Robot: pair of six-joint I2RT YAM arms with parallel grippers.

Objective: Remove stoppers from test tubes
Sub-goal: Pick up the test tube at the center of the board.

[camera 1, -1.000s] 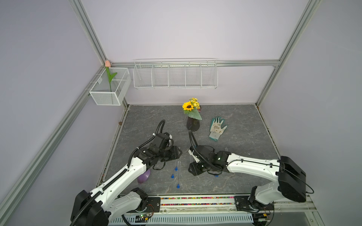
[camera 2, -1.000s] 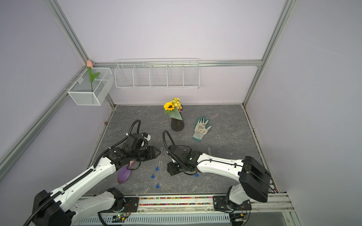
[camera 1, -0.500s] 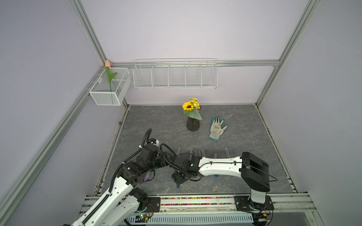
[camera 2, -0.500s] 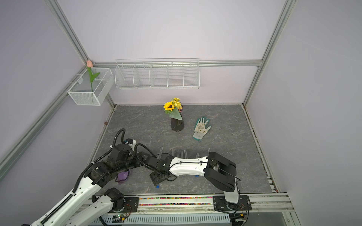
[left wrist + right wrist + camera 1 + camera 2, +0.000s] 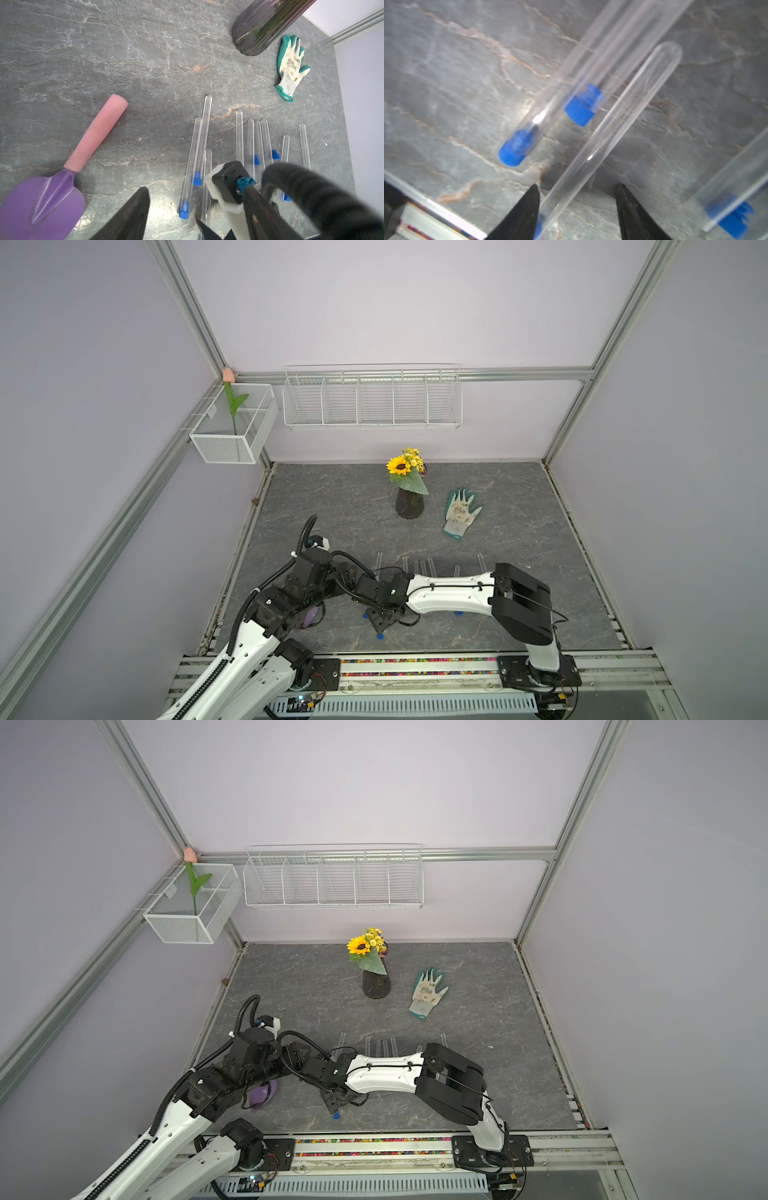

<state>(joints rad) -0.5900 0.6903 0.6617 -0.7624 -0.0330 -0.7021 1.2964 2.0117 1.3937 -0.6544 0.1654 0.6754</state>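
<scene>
Several clear test tubes [image 5: 239,133] lie side by side on the grey slab; their far ends show past my right arm in both top views [image 5: 430,565] [image 5: 393,1045]. Blue stoppers [image 5: 184,213] plug some tubes, others lie loose [image 5: 275,154]. My right gripper [image 5: 576,209] points down, open, astride one slanting tube [image 5: 623,116] that touches one finger [image 5: 525,214]; its blue stopper peeks out beside that finger. Two stoppered tubes lie just beyond. My left gripper [image 5: 172,205] hovers open over a stoppered tube end, close beside the right gripper [image 5: 380,620].
A purple scoop with a pink handle [image 5: 93,137] lies left of the tubes. A dark vase of flowers [image 5: 409,502] and a white-and-green glove [image 5: 459,512] sit farther back. Wire baskets [image 5: 372,400] hang on the back wall. The rail [image 5: 415,662] borders the front edge.
My right arm has swung left and toward the front edge, its gripper coming down over a tube. My left arm has pulled back toward the near left, beside it.
</scene>
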